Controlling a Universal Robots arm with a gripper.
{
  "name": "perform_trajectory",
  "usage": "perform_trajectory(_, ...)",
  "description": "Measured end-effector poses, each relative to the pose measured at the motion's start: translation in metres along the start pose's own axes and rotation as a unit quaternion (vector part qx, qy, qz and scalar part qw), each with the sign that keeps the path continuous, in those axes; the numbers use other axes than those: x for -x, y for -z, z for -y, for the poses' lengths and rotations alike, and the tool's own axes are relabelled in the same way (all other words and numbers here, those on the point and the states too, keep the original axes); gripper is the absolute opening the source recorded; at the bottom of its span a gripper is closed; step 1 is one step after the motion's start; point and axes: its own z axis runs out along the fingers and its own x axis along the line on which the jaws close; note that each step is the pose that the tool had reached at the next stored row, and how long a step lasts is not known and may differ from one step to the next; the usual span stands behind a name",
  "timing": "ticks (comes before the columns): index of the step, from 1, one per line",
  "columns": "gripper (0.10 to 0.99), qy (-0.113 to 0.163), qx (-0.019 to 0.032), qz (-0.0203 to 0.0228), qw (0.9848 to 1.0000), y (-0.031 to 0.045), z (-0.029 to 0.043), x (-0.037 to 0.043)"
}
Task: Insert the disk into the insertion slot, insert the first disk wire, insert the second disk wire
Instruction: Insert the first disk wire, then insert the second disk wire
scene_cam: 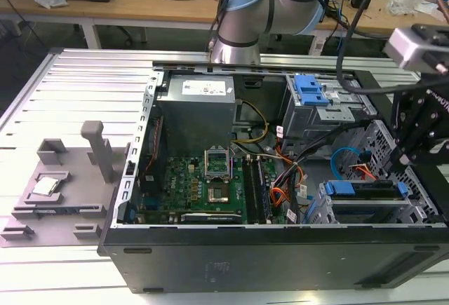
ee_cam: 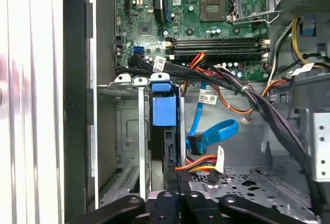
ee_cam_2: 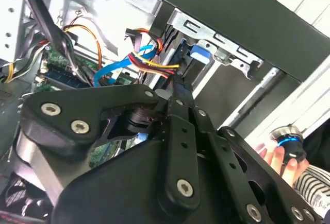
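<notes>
Within the insertion slot (ee_cam: 140,131) — a bay of light-grey, perforated sheet metal — the disk (ee_cam: 164,112) sits edge-on, showing the glossy blue plastic tab of its carrier. Just beside it a flat blue cable (ee_cam: 214,134) curls in a loop, and a bundle of thin red, orange and yellow wires (ee_cam: 198,166) runs toward the disk. The gripper (ee_cam_2: 179,91), all matte black bolted linkages, hangs near those wires; it is almost closed. Beyond lies the green motherboard (ee_cam: 206,23) — and in the second wrist view a person's hand (ee_cam_2: 278,157) shows outside the black case (ee_cam_2: 242,23)

Disk (ee_cam: 164,112) — largely hidden within cage (ee_cam: 126,131)
</notes>
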Motion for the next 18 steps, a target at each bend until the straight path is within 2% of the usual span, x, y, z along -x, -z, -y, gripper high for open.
perform_trajectory(1, 0.106, 0.000, 0.0000, -0.0001, 1.0000, 0.0064, -0.0003, -0.0001)
perform_trajectory(2, 0.106, 0.000, -0.0001, 0.0000, 1.0000, 0.0099, -0.0005, -0.0002)
perform_trajectory(6, 0.106, 0.000, -0.0001, 0.0000, 1.0000, 0.0173, -0.0008, -0.0006)
perform_trajectory(18, 0.106, 0.000, -0.0001, 0.0000, 1.0000, 0.0178, -0.0008, -0.0006)
